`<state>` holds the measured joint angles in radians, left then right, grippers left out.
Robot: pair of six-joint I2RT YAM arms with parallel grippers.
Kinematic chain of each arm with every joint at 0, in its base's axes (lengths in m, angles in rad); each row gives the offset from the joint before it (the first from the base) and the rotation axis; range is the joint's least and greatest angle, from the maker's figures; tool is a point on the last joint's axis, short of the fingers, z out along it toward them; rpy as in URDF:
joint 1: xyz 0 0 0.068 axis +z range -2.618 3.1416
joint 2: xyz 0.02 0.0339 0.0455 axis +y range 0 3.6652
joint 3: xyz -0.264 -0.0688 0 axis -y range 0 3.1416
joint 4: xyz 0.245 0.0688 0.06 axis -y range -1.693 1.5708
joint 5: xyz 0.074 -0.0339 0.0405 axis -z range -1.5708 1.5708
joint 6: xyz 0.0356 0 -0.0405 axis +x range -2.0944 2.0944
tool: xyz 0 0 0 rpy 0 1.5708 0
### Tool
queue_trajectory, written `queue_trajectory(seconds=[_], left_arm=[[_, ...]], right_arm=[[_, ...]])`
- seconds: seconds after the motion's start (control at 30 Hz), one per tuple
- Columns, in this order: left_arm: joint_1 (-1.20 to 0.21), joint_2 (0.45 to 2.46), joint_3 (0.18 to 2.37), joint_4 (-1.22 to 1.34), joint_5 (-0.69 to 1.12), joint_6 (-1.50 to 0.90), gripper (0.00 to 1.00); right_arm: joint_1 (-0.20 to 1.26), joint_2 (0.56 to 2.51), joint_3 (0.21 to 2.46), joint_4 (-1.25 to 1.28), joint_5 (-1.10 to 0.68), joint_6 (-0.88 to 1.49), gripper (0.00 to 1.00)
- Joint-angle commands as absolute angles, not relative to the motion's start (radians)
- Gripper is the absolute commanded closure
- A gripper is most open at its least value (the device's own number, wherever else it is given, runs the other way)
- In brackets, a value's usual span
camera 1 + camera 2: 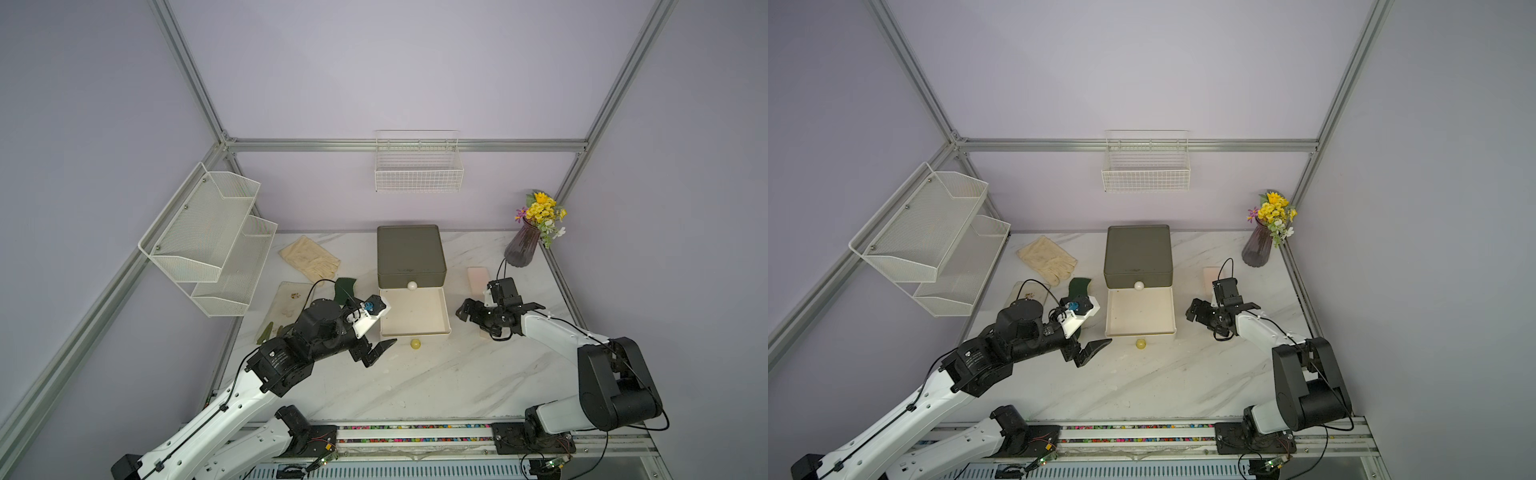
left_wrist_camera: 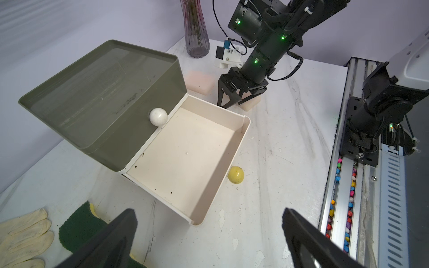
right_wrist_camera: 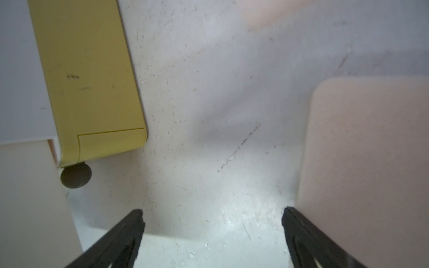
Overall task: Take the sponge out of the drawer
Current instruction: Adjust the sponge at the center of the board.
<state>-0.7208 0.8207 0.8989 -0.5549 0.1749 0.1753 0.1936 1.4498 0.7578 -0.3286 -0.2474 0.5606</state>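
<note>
Dark green, yellow-edged sponge point(image 2: 79, 226) lies beside the open drawer point(image 2: 242, 130); left claw point(image 2: 209, 212) and right claw point(image 3: 212, 211) spread wide, empty

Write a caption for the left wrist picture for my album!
Open left hand above the table beside the empty, pulled-out drawer; green sponge lying outside it.

The sponge point(image 1: 345, 286) lies on the table point(image 1: 436, 382) left of the drawer point(image 1: 415, 313) (open before its box point(image 1: 409, 253)).

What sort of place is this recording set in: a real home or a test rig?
Probably a lab mock-up of a home counter: an aluminium frame with lilac walls encloses the marble-look table, dressed with a drawer box, a wire basket and a vase of flowers.
</note>
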Motion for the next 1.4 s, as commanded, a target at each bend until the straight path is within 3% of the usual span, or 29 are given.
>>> queue_trajectory(seconds=[0.0, 0.23, 0.6, 1.37], left_arm=[[-0.716, 0.809, 0.904, -0.516, 0.184, 0.166, 0.00], [-0.716, 0.809, 0.904, -0.516, 0.188, 0.164, 0.00], [-0.716, 0.808, 0.904, -0.515, 0.202, 0.163, 0.00], [-0.715, 0.806, 0.901, -0.514, 0.202, 0.161, 0.00]], right_arm=[[0.197, 1.386, 0.777, -0.412, -0.206, 0.568, 0.03], [0.176, 1.289, 0.907, -0.448, -0.095, 0.569, 0.03], [-0.145, 1.239, 0.816, -0.294, -0.184, 0.557, 0.03], [-0.197, 1.486, 0.649, 0.020, -0.385, 0.598, 0.03]])
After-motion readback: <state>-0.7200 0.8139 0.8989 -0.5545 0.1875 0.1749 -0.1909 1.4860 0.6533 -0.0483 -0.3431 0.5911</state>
